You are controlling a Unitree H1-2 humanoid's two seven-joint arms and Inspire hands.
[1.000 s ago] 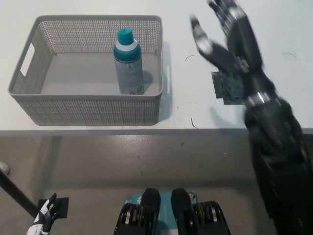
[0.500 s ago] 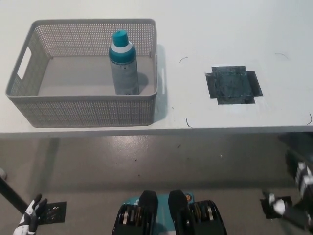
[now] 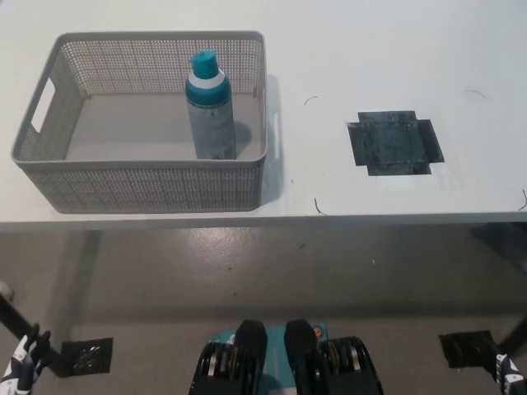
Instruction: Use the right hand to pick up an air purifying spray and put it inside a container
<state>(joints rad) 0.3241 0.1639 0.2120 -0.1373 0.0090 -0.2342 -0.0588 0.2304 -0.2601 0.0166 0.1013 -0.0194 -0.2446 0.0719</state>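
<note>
The air purifying spray (image 3: 210,107), a grey can with a teal cap and a white band, stands upright inside the grey mesh basket (image 3: 148,188), toward its right side. Neither hand touches it. Only a sliver of my white left hand (image 3: 20,369) shows, at the bottom left corner and far below the table edge. A small part of my black right hand (image 3: 506,372) shows at the bottom right corner, also down by the floor. Too little of either hand is visible to judge its state.
The basket sits at the left of a white table (image 3: 346,66). A dark square patch of tape (image 3: 394,142) lies on the table's right half. Grey floor (image 3: 247,271) runs below the front edge, with dark markers at both lower corners.
My right arm, raised over the table's right side a second ago, has dropped to the bottom right corner. The left hand has shifted slightly at the bottom left. The can stays in the basket.
</note>
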